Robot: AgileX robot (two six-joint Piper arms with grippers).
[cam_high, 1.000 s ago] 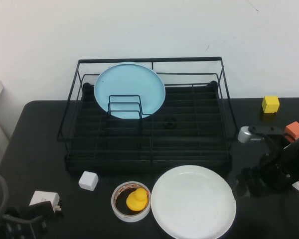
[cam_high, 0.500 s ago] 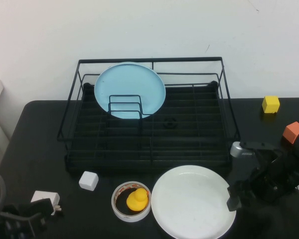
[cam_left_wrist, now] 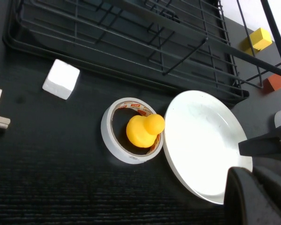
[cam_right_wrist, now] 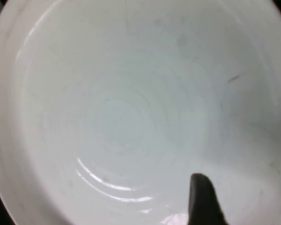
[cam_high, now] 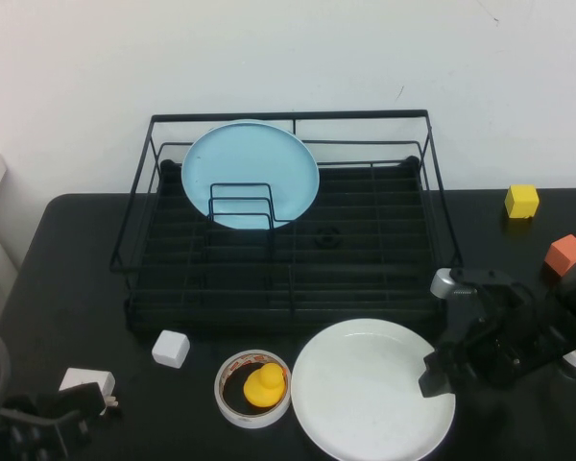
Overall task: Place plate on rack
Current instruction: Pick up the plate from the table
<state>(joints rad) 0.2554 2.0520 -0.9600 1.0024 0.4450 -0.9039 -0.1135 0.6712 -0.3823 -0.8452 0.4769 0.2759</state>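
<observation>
Black table (cam_high: pixel 67 250) carries rack (cam_high: pixel 288 240), plate (cam_high: pixel 370 389), tape roll (cam_high: pixel 235 399), blocks.

Plate (cam_high: pixel 365 394) glossy, smooth, ceramic-looking; rack (cam_high: pixel 288 279) thin black coated wire; table (cam_high: pixel 58 250) matt black, finely textured.

The right arm reaches in from the right edge of the high view, bent low, its right gripper (cam_high: pixel 438 376) at the lower right of the frame. The left gripper (cam_high: pixel 38 434) sits in the bottom left corner, raised and drawn back, only partly in frame.
</observation>
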